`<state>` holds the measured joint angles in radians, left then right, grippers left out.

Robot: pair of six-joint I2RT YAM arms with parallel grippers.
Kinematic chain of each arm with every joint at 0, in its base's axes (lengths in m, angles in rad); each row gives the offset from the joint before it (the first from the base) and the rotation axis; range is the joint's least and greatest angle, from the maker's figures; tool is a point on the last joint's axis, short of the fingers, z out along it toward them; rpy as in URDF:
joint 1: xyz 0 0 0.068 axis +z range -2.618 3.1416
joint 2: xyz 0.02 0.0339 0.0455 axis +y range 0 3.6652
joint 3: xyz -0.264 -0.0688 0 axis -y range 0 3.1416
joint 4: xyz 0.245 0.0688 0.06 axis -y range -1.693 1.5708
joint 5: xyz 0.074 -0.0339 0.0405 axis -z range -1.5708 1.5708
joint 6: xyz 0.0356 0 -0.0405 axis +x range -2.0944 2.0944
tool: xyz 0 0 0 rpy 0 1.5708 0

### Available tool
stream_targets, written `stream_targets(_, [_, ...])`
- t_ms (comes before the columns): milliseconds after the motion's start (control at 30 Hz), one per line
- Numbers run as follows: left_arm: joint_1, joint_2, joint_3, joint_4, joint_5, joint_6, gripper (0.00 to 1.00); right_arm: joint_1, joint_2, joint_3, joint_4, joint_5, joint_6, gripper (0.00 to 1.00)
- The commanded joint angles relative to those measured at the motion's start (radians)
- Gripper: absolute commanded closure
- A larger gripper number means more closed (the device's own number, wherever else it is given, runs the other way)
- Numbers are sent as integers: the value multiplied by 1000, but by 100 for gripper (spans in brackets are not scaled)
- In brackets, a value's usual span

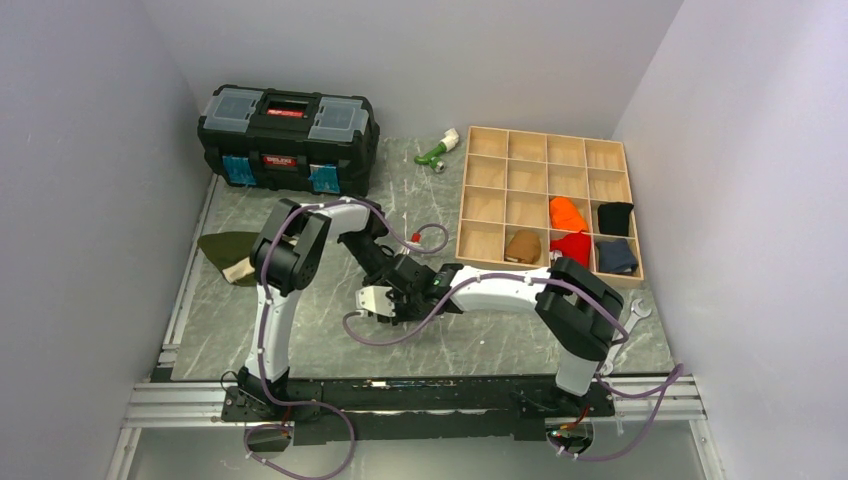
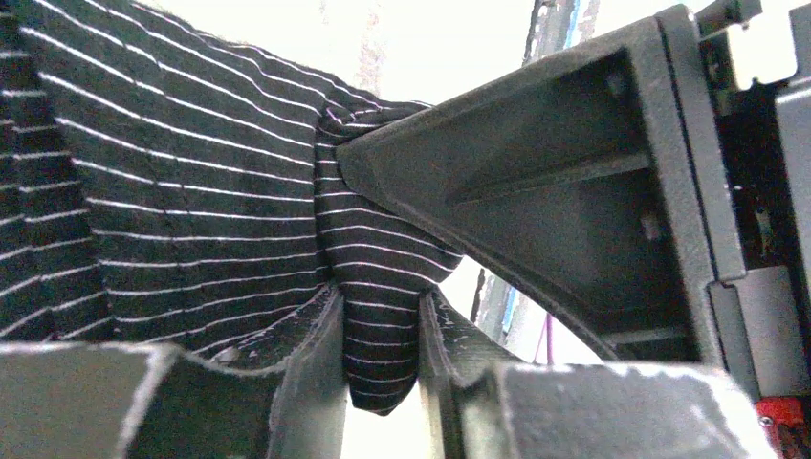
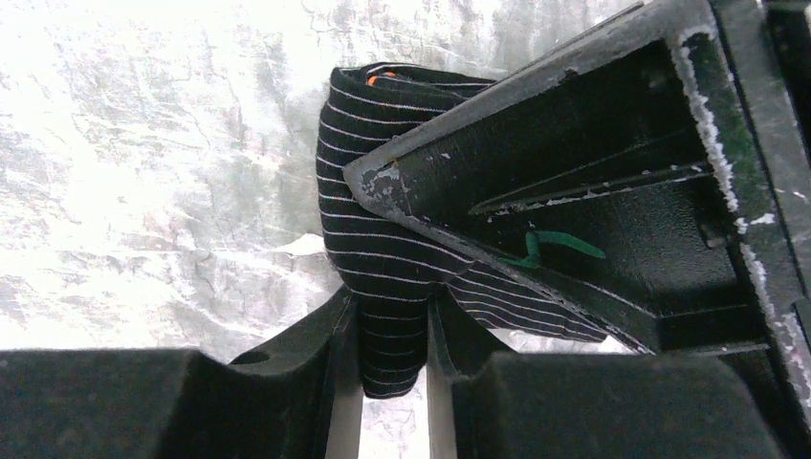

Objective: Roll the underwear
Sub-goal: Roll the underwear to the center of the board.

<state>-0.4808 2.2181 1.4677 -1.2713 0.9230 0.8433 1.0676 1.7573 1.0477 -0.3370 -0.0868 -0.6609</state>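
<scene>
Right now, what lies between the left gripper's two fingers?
Only a bunched fold of the underwear sits pinched in the left gripper; the left wrist view shows it. The right gripper pinches it likewise in the right wrist view.

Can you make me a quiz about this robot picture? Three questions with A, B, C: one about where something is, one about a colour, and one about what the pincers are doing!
1. Where is the black toolbox?
A) at the far left of the table
B) inside the wooden tray
C) between the two arm bases

2. What colour are the thin stripes on the underwear?
A) red
B) whitish grey
C) green

3. What are the left pincer and right pincer doing?
A) both wide open
B) resting on the toolbox
C) both shut on the underwear

Answers:
1 A, the top view shows it in the far left corner.
2 B, both wrist views show pale lines on black cloth.
3 C, each wrist view shows striped cloth squeezed inside the pincer.
</scene>
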Motion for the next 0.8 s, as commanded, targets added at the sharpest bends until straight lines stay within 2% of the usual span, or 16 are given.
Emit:
stream_targets(0, [2,-47,-52,120,-106,13,67,6,44,11,-95,-83,39,100])
stream_targets(67, [4,-63,-65,138,-106,7,63,4,43,9,-105,-86,42,100])
stream_targets(133, [8,-74,-73,144,-103,1,54,4,44,10,-117,-89,44,100])
stream_targets(267, [24,-98,-75,145,-91,-2,47,-1,42,17,-131,-98,50,100])
stream_targets(767, [125,-237,-156,136,-124,21,45,-23,42,51,-176,-150,55,100])
